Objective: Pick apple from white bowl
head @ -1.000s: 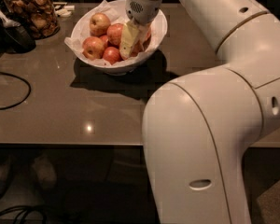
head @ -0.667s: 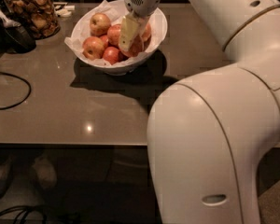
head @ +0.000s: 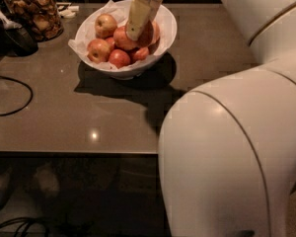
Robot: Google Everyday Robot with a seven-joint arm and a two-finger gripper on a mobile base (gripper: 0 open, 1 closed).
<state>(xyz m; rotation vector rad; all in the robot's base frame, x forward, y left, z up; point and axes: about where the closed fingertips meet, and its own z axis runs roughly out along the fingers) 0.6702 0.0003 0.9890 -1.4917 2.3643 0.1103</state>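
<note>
The white bowl [head: 170,27], lined with crinkled white paper, stands at the back of the dark table and holds several red-yellow apples. One apple [head: 105,24] lies at the bowl's back left, and two others [head: 98,50] [head: 119,58] lie at the front. My gripper [head: 137,24], pale yellow, reaches down from the top edge into the middle of the bowl. It sits against a red apple [head: 151,33] on the right side. That apple is held.
A glass jar of brown snacks [head: 34,11] stands at the back left, beside a dark object [head: 15,36]. A black cable [head: 10,98] loops at the left. The table's front edge [head: 74,151] runs across the middle. My white arm [head: 237,147] fills the right side.
My gripper has risen a little within the bowl and shifted slightly toward the back. The arm's large white body has swung further right in view.
</note>
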